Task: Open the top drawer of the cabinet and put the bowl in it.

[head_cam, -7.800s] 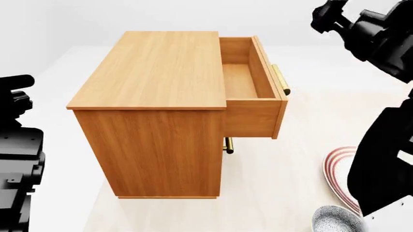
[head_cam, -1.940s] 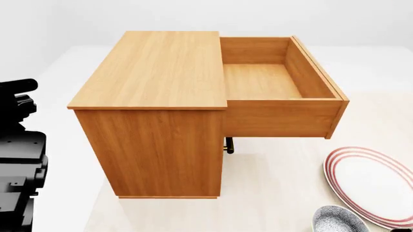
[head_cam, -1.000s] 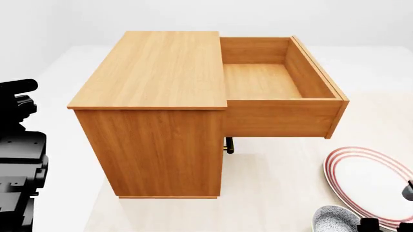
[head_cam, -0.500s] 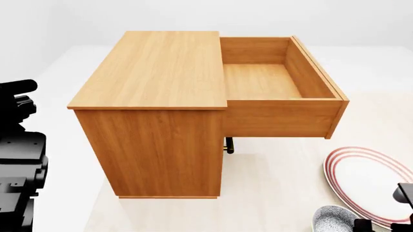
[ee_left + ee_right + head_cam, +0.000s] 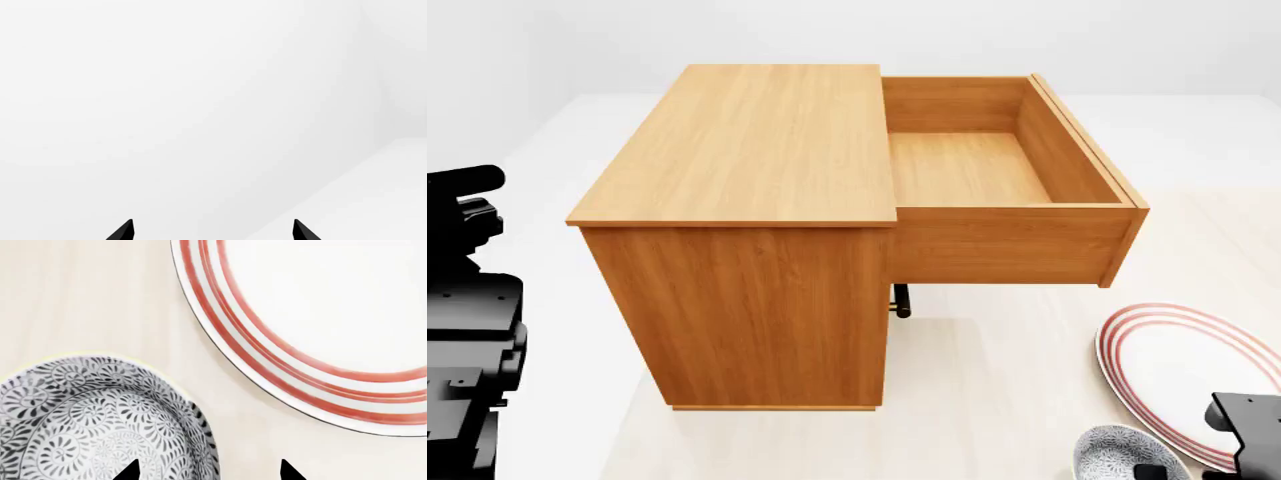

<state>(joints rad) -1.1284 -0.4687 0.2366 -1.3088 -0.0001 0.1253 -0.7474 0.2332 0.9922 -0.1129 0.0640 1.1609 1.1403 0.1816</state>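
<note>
The orange-brown cabinet [image 5: 741,190] stands in the middle of the head view. Its top drawer [image 5: 1001,180] is pulled far out to the right and its inside is bare. The speckled bowl [image 5: 1121,455] sits on the pale floor at the lower right, beside the red-ringed plate. In the right wrist view the bowl [image 5: 93,425] fills the lower left. My right gripper [image 5: 208,471] is open, its two tips straddling the bowl's rim, one tip over the bowl's inside and one over the floor. My left gripper [image 5: 212,230] is open and empty, facing a white wall.
A wide white plate with red rings [image 5: 1188,375] lies just right of the bowl, also seen in the right wrist view [image 5: 313,325]. A lower drawer's handle [image 5: 900,300] sticks out under the open drawer. My left arm [image 5: 467,320] rests at the left edge.
My right arm has come into the lower right corner of the head view and moved down over the bowl and plate. The drawer stays open as it was one second ago.
</note>
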